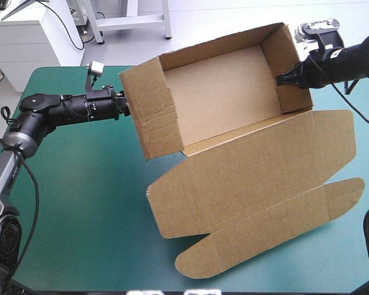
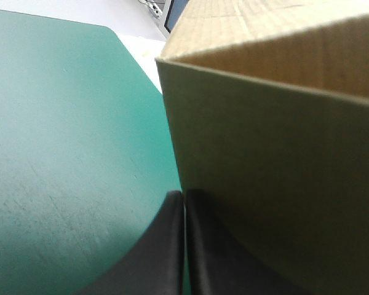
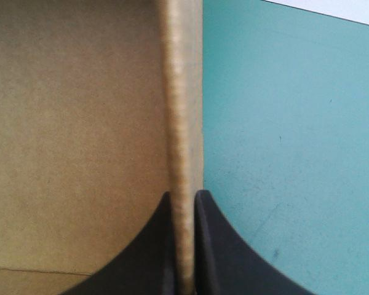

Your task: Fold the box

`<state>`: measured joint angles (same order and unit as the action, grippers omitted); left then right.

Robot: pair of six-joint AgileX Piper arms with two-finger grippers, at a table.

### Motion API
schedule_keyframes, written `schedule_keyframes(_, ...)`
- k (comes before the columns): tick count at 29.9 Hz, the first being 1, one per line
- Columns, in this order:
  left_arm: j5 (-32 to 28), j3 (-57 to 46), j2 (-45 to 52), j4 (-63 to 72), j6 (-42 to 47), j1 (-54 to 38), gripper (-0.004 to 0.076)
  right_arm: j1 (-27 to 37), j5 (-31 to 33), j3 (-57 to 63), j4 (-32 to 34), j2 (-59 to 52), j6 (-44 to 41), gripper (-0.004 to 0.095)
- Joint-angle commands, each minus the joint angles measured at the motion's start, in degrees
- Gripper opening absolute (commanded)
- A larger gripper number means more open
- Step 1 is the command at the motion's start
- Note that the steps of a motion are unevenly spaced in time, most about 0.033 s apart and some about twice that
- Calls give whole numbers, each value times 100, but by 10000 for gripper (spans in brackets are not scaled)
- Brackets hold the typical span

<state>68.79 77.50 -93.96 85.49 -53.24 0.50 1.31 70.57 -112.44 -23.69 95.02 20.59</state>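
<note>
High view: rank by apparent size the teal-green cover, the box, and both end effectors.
Largest first:
teal-green cover
box
then left end effector and right end effector, both small and partly hidden at the box's walls, too alike to rank.

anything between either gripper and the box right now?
Nothing visible. The right gripper is shut on the box at its right wall, board between its fingers. The left gripper is all but shut at the left wall's edge, touching it. Only the teal-green cover shows beside them.

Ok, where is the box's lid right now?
In the high view the lid hangs in the air above the teal-green cover, toward the table's near right, joined to the tray that the left gripper and right gripper hold.
</note>
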Motion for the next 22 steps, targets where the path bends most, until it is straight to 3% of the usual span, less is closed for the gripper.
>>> schedule_keyframes(1,548,173,246,533,-38,48,-8,-279,-605,-151,-21,-299,-275,-13)
schedule_keyframes(6,548,173,246,533,-13,48,9,-690,-938,-151,592,-299,-606,-14)
schedule_keyframes(8,548,173,246,533,-13,48,64,-832,-1061,-151,868,-299,-739,-13)
schedule_keyframes(12,548,173,246,597,-13,48,272,-1028,-1237,-151,1111,-299,-879,-13)
schedule_keyframes(17,548,173,246,804,-13,48,606,-1094,-1532,-151,1109,-299,-1031,-13)
schedule_keyframes(19,548,173,246,943,-13,48,667,-1094,-1624,-151,1135,-299,-1076,-13)
schedule_keyframes(22,548,173,246,996,-13,60,671,-1094,-1688,-151,1149,-299,-1118,-13)
